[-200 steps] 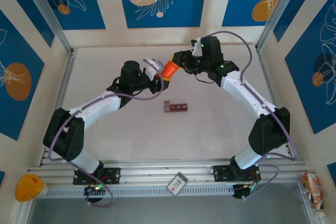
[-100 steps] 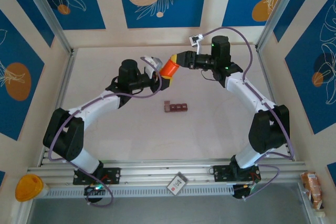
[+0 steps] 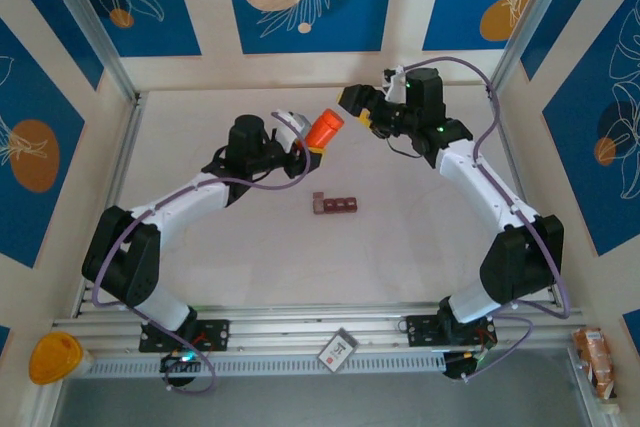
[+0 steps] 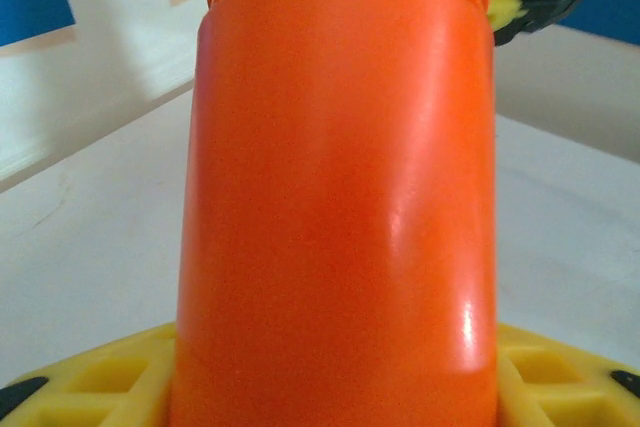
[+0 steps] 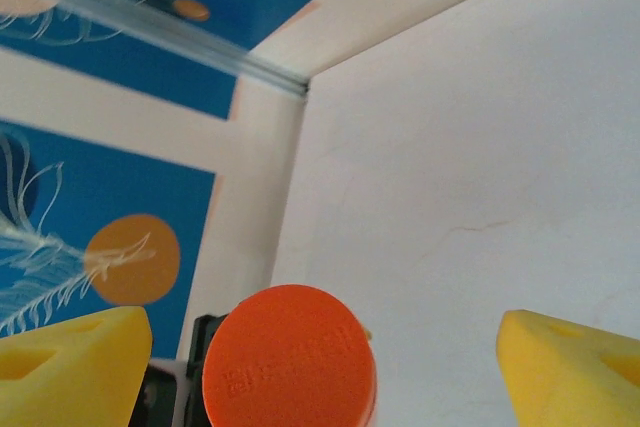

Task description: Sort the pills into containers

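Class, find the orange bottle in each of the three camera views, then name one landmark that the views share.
Top external: the orange bottle is at upper centre, tilted.
Left wrist: the bottle is central and close up, running from top to bottom.
Right wrist: its round end is at the bottom, left of centre.
Shared landmark: the blue wall panels.

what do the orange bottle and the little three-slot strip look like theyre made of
Orange bottle: likely smooth moulded plastic, semi-gloss; soft light streaks run down its side, and its round end carries faint raised lettering. Containers: dark reddish-brown, probably plastic, but too small here to judge the finish.
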Controlling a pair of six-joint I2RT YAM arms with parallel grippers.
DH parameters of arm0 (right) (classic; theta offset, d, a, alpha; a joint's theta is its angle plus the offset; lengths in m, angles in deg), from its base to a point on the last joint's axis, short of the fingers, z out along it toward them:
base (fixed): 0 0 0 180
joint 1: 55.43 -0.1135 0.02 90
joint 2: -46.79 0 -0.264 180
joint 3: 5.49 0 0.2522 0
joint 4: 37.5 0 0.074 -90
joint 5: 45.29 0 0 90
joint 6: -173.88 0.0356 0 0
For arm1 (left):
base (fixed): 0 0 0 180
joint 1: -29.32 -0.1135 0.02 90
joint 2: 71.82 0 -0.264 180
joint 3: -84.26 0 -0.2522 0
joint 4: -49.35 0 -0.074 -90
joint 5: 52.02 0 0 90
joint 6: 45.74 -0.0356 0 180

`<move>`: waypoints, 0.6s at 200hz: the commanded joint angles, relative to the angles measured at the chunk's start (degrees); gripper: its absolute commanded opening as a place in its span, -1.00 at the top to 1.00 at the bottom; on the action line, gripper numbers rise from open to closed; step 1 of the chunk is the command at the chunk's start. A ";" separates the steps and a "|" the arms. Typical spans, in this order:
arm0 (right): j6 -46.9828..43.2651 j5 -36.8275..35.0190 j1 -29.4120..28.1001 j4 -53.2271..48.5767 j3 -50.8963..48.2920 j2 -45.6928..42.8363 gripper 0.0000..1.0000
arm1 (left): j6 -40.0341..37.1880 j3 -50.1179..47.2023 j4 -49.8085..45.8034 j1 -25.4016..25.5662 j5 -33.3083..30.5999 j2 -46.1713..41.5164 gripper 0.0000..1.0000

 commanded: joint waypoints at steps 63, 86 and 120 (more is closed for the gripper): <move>4.29 -7.32 -4.78 -8.78 6.07 3.01 -0.77 | -5.43 2.00 -2.30 0.69 -2.93 -0.68 1.00; 4.30 -7.05 -5.79 -9.00 7.28 4.35 -0.71 | -5.52 2.06 -2.47 1.02 -2.98 -0.51 1.00; 3.94 -6.75 -6.96 -9.35 8.11 5.73 -0.58 | -5.49 2.15 -2.37 1.11 -2.89 -0.42 1.00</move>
